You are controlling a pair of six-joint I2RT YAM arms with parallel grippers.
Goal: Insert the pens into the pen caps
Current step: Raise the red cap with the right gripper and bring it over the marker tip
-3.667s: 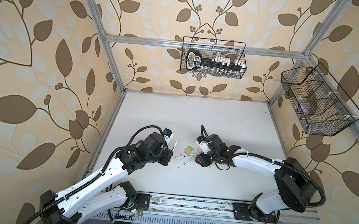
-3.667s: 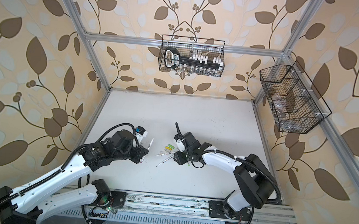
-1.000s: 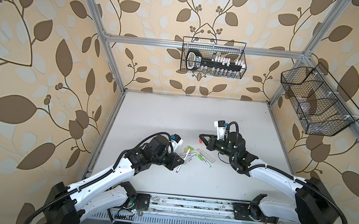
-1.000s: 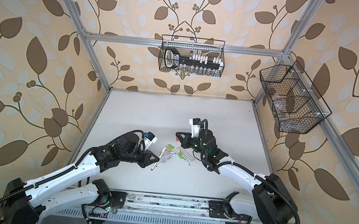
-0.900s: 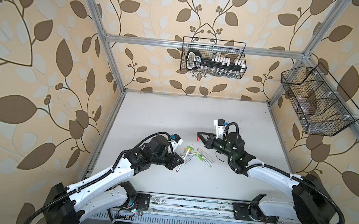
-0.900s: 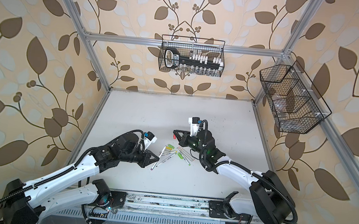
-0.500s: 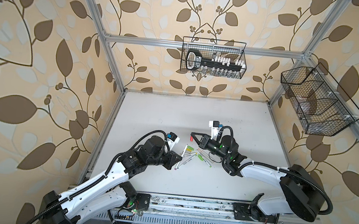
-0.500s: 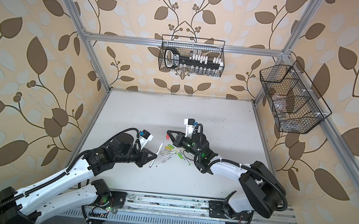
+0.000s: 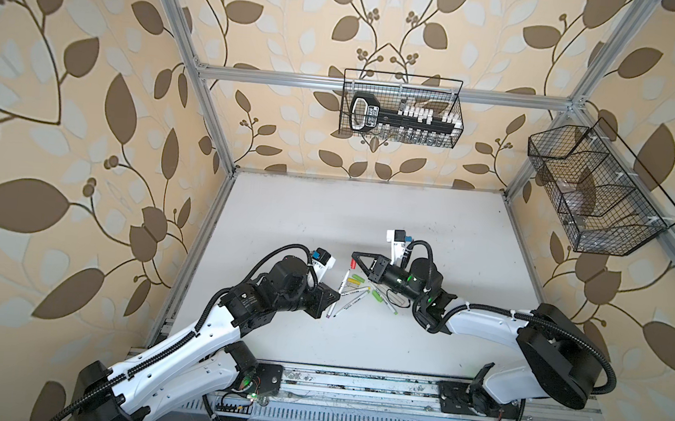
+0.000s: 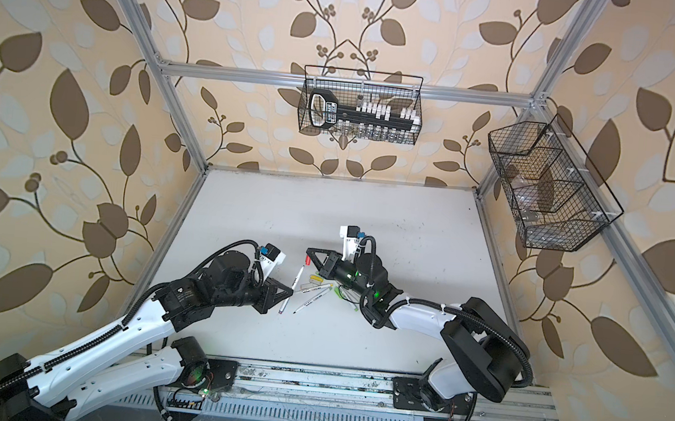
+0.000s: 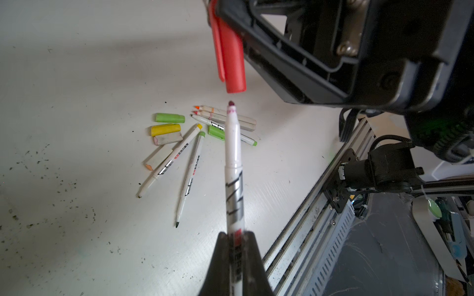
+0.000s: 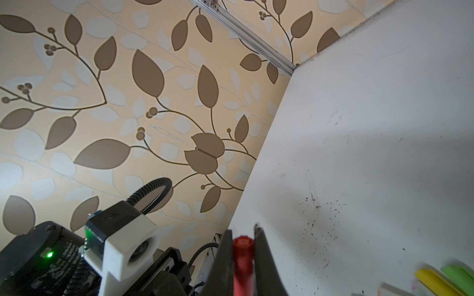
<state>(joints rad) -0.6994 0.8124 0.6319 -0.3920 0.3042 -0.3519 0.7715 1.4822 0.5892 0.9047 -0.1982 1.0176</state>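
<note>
One small gap decides the coming move. The left fingers are clamped narrow around the middle of a white pen. Its dark red tip points at the open mouth of the red cap, which the right fingers pinch tight, leaving the mouth free. Tip and mouth are just apart, not touching.

The pen's long axis runs away from the left fingers toward the far edge of the desk. We judge that the cap lies almost on that same line, tilted slightly off it, so a straight push along the barrel should seat it.

Both are held above the desk, beside the loose heap that lies about midway between its side edges and nearer its front edge. There the green cap, yellow cap and other pens rest.

The held barrel carries dark and silver stripes and some red-backed characters; we cannot read them.
</note>
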